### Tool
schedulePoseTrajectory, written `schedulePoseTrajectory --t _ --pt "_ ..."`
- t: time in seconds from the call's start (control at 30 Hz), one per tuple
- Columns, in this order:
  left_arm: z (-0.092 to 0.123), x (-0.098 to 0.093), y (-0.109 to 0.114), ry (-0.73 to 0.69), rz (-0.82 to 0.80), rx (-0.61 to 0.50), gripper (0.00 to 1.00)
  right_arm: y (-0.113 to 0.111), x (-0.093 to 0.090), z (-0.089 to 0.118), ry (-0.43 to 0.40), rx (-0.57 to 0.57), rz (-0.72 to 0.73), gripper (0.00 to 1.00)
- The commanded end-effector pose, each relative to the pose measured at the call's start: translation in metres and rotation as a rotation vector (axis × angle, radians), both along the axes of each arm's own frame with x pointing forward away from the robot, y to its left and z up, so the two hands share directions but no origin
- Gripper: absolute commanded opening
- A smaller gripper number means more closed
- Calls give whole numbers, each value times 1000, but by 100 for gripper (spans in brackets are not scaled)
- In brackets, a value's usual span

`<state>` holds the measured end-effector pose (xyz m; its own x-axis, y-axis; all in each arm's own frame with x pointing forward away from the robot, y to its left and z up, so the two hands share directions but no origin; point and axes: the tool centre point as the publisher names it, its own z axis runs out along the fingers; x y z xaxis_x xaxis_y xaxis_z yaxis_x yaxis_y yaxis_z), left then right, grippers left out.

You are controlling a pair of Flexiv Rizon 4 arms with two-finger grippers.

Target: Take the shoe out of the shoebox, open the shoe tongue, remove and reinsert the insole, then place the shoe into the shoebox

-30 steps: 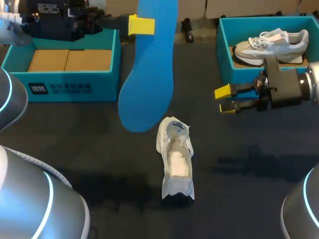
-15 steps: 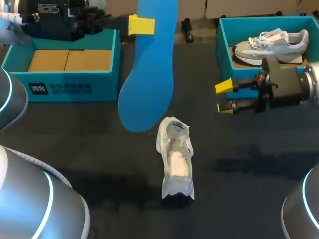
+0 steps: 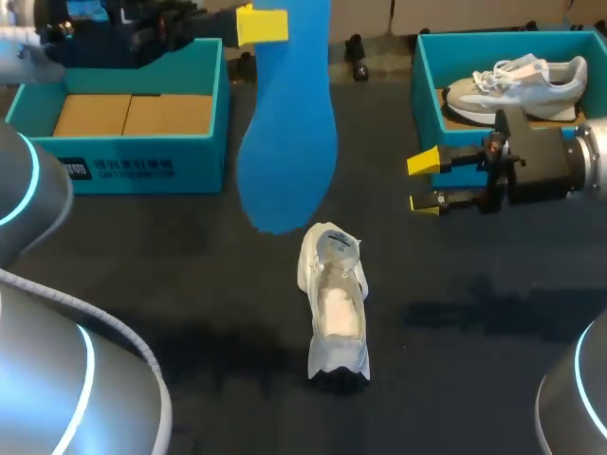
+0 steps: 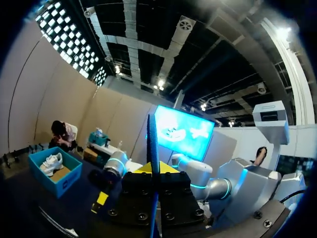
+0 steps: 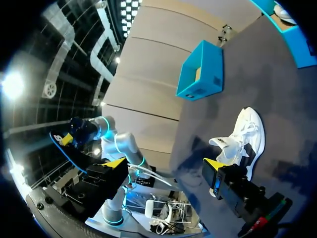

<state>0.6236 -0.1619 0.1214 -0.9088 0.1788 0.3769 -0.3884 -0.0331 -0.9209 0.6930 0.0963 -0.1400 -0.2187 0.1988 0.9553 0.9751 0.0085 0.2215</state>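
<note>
Head view has the left hand (image 3: 270,27) clamped tight on the blue insole (image 3: 289,142), which hangs wide end down above the bench (image 3: 190,284), just beyond the white shoe (image 3: 334,303) standing mid-bench. Right hand (image 3: 424,182) hovers empty, fingers spread apart, beside the right shoebox (image 3: 420,85), where a second shoe (image 3: 517,83) lies

Centre of table (image 3: 455,379): shoe (image 3: 334,303). Behind it, raised: insole (image 3: 286,142). Back left: left shoebox (image 3: 142,171). Back right: right shoebox (image 3: 425,85), second shoe (image 3: 517,83) inside, right gripper (image 3: 424,182) just before it.
</note>
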Motion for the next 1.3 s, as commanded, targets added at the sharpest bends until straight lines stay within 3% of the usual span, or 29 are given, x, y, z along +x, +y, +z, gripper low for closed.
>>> schedulePoseTrajectory --t 0.03,0.37,0.57,1.03,1.1,1.13,1.17,1.3 --pt "-10 7 -13 -287 -5 -199 0 1 0 0 0 -1 -1 100" --pt "-18 6 -8 -758 -8 -408 0 1 0 0 0 -1 -1 100" --pt "-20 17 7 -1139 -6 -402 0 1 0 0 0 -1 -1 100" --pt "-20 17 7 -1139 -6 -402 0 1 0 0 0 -1 -1 100" --pt "-25 17 5 -1282 13 -390 0 1 0 0 0 -1 -1 100" --pt "-30 19 6 -1271 1 -394 0 1 0 0 0 -1 -1 100" --pt "-35 22 5 -1395 16 -369 0 1 0 0 0 -1 -1 100" --pt "-55 33 4 -1554 40 -307 0 1 0 0 0 -1 -1 100"
